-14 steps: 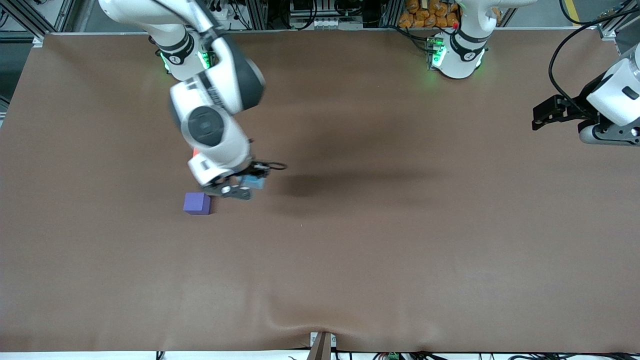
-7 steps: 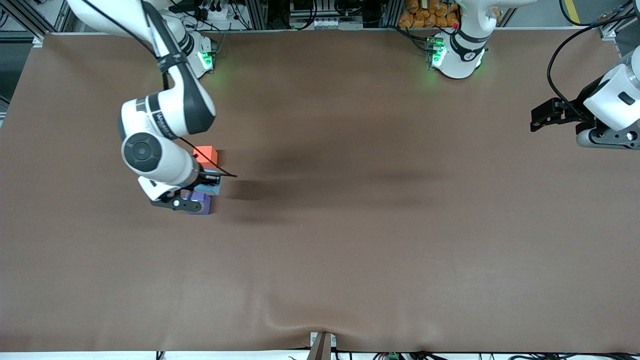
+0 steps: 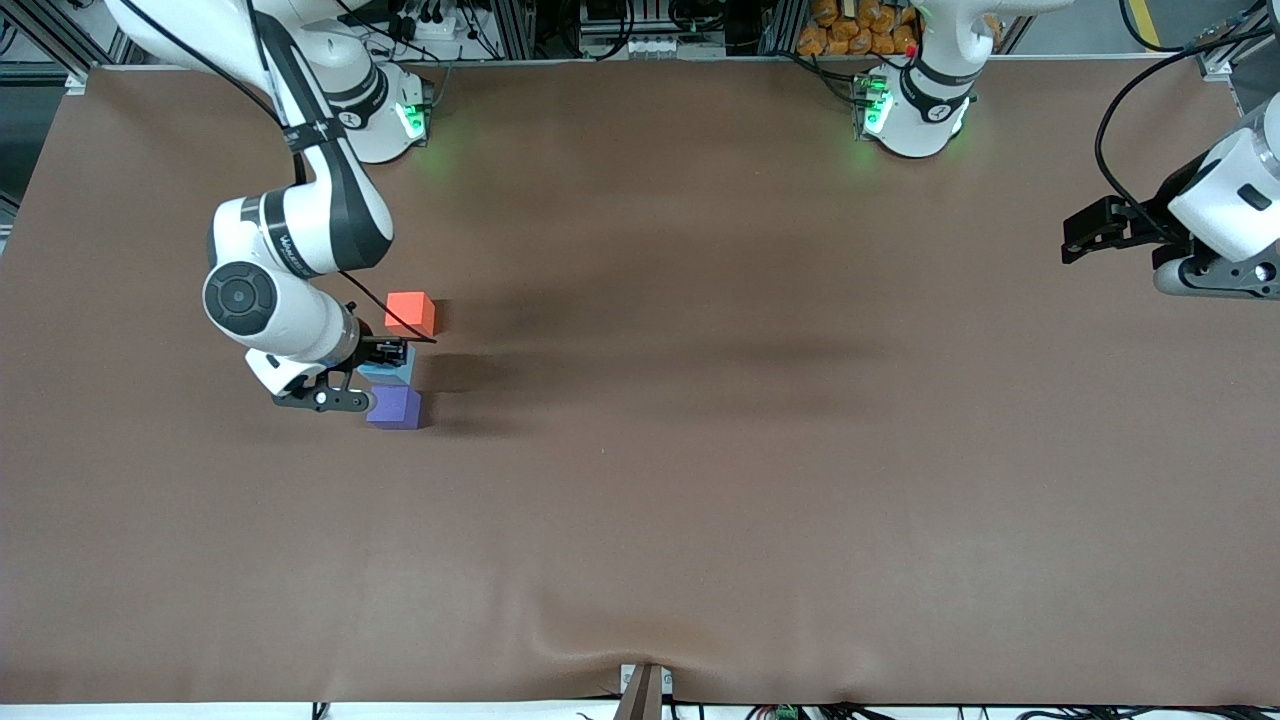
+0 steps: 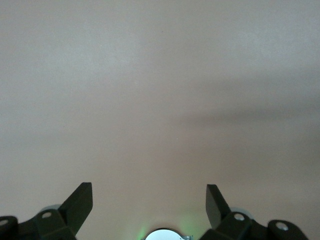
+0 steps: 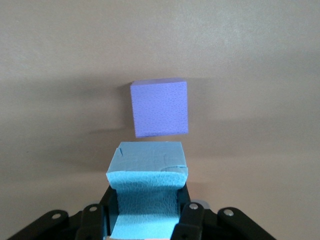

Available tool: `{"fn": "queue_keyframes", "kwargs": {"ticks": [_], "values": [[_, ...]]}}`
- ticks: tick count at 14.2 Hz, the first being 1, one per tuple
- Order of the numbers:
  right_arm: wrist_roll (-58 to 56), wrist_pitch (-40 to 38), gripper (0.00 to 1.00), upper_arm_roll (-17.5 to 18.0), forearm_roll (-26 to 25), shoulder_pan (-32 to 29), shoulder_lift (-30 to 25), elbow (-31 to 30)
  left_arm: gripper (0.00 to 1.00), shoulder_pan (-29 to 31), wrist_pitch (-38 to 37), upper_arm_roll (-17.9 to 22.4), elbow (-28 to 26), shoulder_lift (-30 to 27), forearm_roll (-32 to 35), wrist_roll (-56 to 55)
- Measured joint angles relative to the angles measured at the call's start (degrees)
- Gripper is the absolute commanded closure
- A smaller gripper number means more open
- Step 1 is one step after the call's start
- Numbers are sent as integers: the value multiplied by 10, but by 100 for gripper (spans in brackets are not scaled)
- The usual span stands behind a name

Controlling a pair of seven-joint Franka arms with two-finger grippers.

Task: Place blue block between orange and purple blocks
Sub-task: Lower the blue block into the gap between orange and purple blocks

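My right gripper (image 3: 385, 362) is shut on the blue block (image 3: 392, 373), squeezing it between its fingers (image 5: 190, 220). It holds the block (image 5: 147, 187) in the air above the gap between the orange block (image 3: 410, 313) and the purple block (image 3: 394, 408). The purple block (image 5: 159, 107) lies just ahead of the blue one in the right wrist view, nearer to the front camera than the orange block. The blue block does not rest on the table. My left gripper (image 3: 1075, 235) is open and empty at the left arm's end of the table, waiting; its fingertips (image 4: 80, 200) frame bare table.
The brown table mat (image 3: 700, 480) covers the whole table. The two arm bases (image 3: 915, 110) stand along the table's edge farthest from the front camera. A small bracket (image 3: 645, 690) sits at the table's edge nearest the front camera.
My right gripper has carried the blue block toward the right arm's end of the table, from beside the purple block to above the gap between orange and purple. The left arm has barely moved.
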Motion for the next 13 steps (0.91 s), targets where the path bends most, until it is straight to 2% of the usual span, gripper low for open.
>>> {"fn": "queue_keyframes", "kwargs": {"ticks": [13], "values": [[-53, 90, 100, 6, 0, -12, 0, -71, 0, 0, 0, 0, 0, 3, 0, 0]]}}
